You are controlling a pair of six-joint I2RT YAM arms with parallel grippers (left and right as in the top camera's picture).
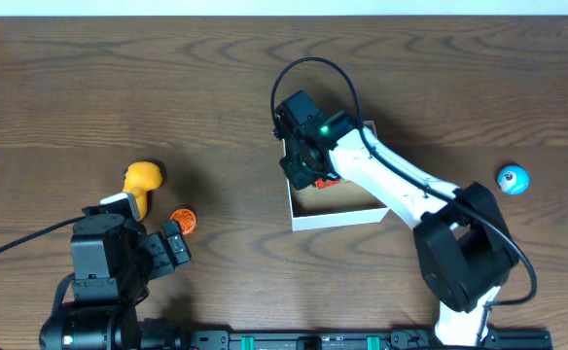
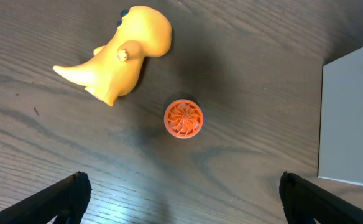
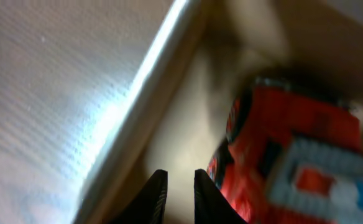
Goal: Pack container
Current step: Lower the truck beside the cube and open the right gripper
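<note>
The container (image 1: 337, 218) is a white box with a brown inside, at the table's middle. My right gripper (image 1: 303, 170) reaches into its far left corner. In the right wrist view its fingers (image 3: 180, 177) are almost together with nothing between them, beside the box wall (image 3: 150, 81). A red toy car (image 3: 293, 155) lies in the box just right of the fingers; in the overhead view (image 1: 328, 182) it is mostly hidden by the arm. My left gripper (image 1: 172, 243) is open and empty (image 2: 181, 180), near an orange disc toy (image 2: 183, 118).
A yellow dinosaur toy (image 1: 143, 180) lies left of the box, beyond the orange disc (image 1: 183, 221); it also shows in the left wrist view (image 2: 122, 59). A blue ball toy (image 1: 513, 179) sits at the far right. The box's white side (image 2: 352, 118) shows at that view's right.
</note>
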